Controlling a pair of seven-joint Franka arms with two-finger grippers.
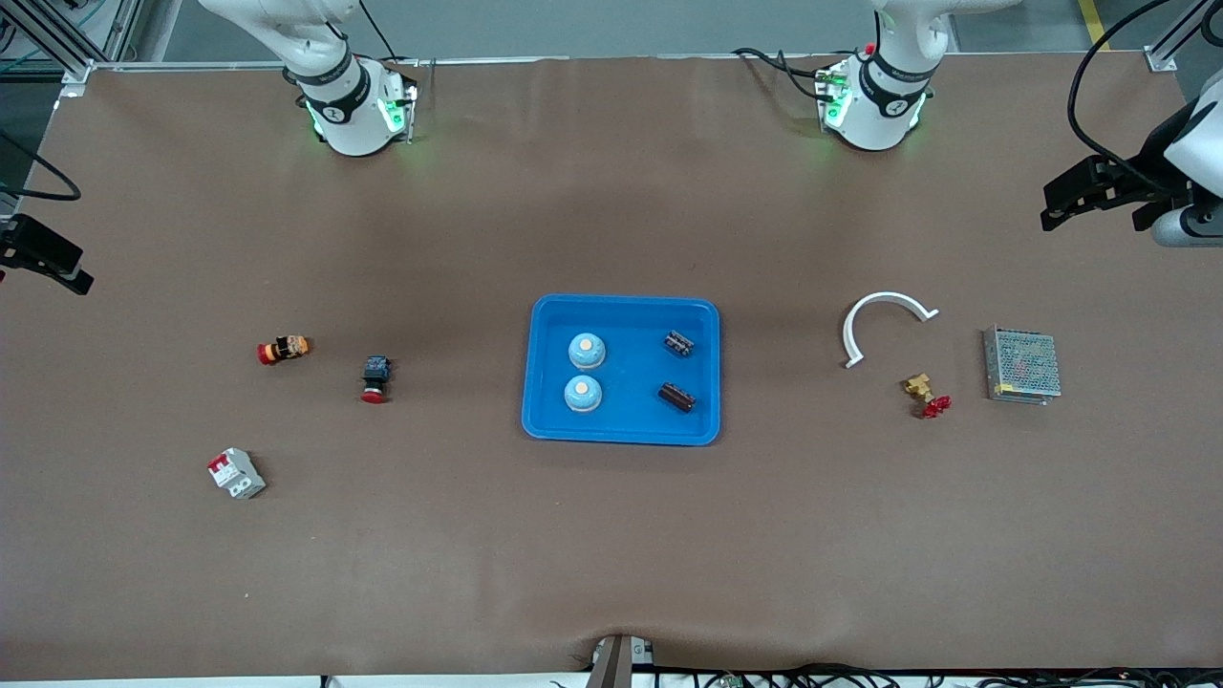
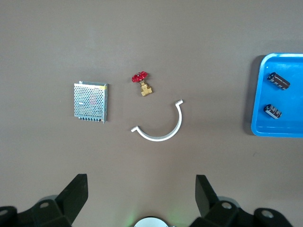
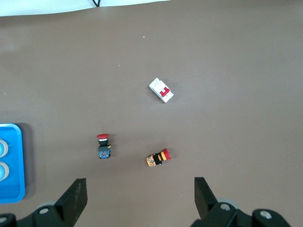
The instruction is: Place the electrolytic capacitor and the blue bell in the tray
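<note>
The bright-blue tray [image 1: 621, 302] lies mid-table. In it rest two pale-blue bells [image 1: 586, 351] [image 1: 582, 393] on the side toward the right arm, and two dark electrolytic capacitors [image 1: 679, 344] [image 1: 676, 397] on the side toward the left arm. The left wrist view catches the tray's end [image 2: 279, 128] with both capacitors [image 2: 278, 80] [image 2: 273, 111]. My left gripper [image 2: 141, 194] hangs open and empty, high over the left arm's end of the table. My right gripper [image 3: 139, 196] hangs open and empty, high over the right arm's end, with the tray's corner [image 3: 12, 189] in its view.
Toward the left arm's end lie a white curved clamp [image 1: 884, 320], a brass valve with a red handle [image 1: 925, 394] and a grey mesh box [image 1: 1021, 364]. Toward the right arm's end lie a red push button [image 1: 375, 379], an orange-striped button [image 1: 284, 349] and a white breaker [image 1: 236, 473].
</note>
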